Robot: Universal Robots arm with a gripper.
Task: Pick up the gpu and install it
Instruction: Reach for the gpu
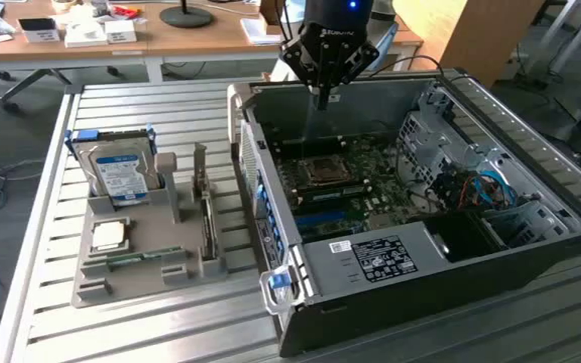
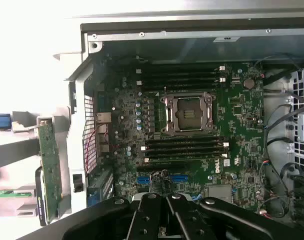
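The gripper [image 1: 323, 94] is hanging over the inside of the open computer case [image 1: 452, 283], above the motherboard [image 1: 366, 185], and its black fingers [image 2: 147, 215] are pressing together with nothing between them. The gpu [image 1: 208, 227] is sitting well apart from it, outside the case, standing on its long edge in a slot of the gray holder [image 1: 149, 283] that is lying on the slatted metal table [image 1: 169, 336]. In the exterior view the card is showing as a thin, dark upright slab between the case's side wall and the hard drive [image 1: 121, 174], which is standing in its own slot on the exterior view's left. In the wrist view the gpu is showing a narrow green board face dotted with small components, with a dark edge along one side. Inside the case, the processor socket [image 1: 323, 170] is lying open in the middle of the motherboard, and nothing is touching the gpu.
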